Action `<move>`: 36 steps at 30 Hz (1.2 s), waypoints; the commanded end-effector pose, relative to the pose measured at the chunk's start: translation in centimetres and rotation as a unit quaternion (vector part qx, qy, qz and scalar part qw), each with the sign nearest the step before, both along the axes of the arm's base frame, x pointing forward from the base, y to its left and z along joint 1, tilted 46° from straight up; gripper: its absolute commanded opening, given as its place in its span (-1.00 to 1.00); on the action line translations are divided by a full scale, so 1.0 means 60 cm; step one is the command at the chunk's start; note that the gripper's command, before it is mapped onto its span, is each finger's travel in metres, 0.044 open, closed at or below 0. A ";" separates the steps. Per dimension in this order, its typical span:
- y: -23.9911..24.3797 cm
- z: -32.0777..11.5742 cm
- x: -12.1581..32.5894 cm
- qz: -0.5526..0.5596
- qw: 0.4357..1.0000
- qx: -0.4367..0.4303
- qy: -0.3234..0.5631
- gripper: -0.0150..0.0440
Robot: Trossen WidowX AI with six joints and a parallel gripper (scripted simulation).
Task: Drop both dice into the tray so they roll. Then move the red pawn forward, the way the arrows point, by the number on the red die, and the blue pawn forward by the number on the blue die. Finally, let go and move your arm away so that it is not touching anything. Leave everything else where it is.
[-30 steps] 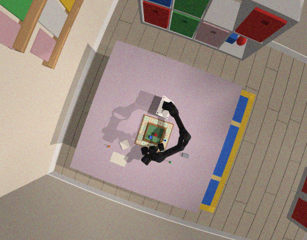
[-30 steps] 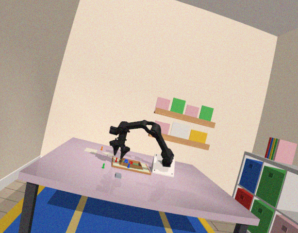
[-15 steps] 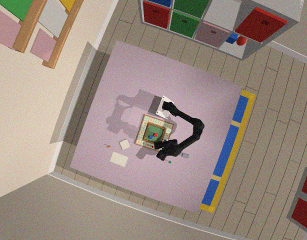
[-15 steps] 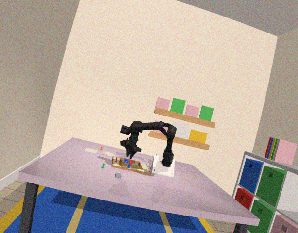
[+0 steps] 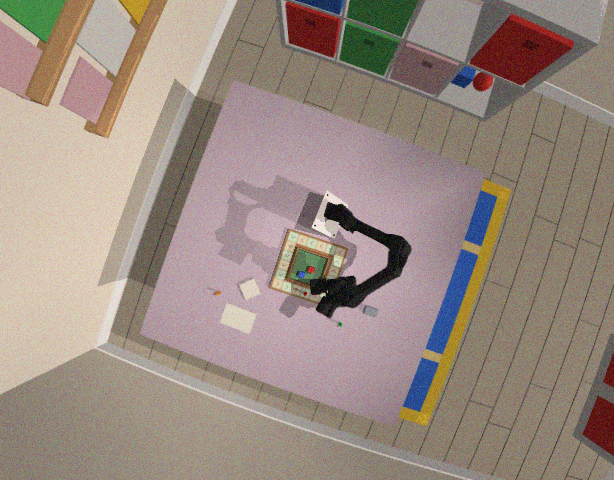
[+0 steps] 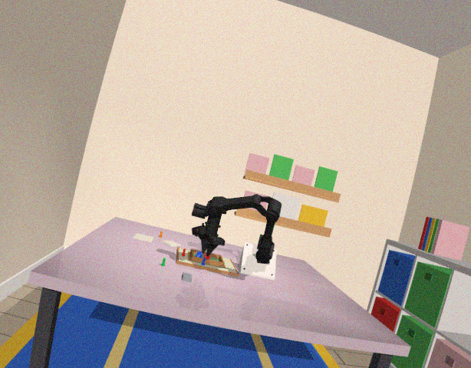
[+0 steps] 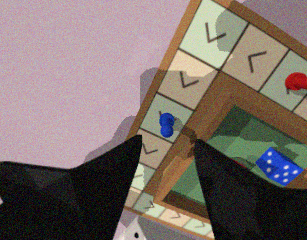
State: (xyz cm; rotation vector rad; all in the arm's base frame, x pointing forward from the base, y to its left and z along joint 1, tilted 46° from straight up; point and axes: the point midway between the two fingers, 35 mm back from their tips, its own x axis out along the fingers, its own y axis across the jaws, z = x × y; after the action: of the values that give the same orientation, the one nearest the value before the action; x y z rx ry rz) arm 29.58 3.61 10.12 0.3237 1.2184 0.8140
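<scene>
On the lilac table top (image 6: pixel 109 273), in a cream-walled room, we see the square wooden-framed game board (image 7: pixel 208 95). Our black gripper (image 7: pixel 165 167) hangs half-spread, empty, near the small blue pawn (image 7: pixel 166 124); the blue die (image 7: pixel 278 166) lies in the green tray (image 7: pixel 228 145).

On our lilac worktop (image 6: pixel 109 273) we see the game board (image 5: pixel 284 268), two cards (image 5: pixel 237 317), stray pawns (image 6: pixel 163 261), a grey block (image 6: pixel 186 277).

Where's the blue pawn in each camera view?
Top: not discernible; the arm covers that side of the board.
Exterior: small blue piece under the hand, at the board's front edge.
Wrist: near the centre, on a pale green arrow square.
Shared landmark: blue die.
</scene>
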 end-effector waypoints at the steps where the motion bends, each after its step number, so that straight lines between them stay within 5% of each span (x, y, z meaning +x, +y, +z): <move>1: 0.008 -0.007 -0.001 -0.001 1.000 0.003 0.004 0.19; 24: 0.048 -0.046 0.005 -0.001 1.000 0.004 0.003 0.19; 29: 0.048 -0.046 0.005 -0.001 1.000 0.004 0.003 -0.26; 36: 0.048 -0.046 0.005 -0.001 1.000 0.004 0.003 -0.42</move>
State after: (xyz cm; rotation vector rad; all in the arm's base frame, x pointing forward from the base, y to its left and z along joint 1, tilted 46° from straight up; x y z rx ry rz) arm 29.90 6.43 7.39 0.3270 1.2195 0.8162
